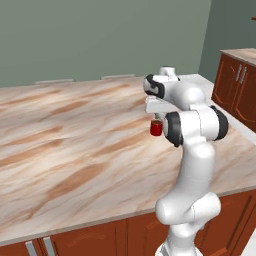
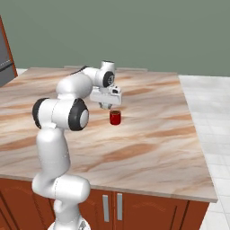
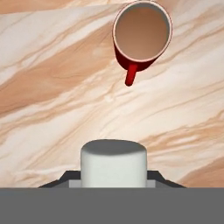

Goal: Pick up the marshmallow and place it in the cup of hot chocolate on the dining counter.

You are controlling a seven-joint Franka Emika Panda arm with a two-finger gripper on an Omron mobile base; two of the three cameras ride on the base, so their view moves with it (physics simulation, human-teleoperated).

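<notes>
Fingers clamped on the marshmallow, held above the counter.
Dark fingertips show on either side of the white stubby cylinder, which sits between them in the hand view. From both base views the gripper hangs in the air just beside and above the cup, not directly over it. That red mug stands upright on the marble, brown liquid filling it, its handle turned toward the marshmallow in the hand view.
</notes>
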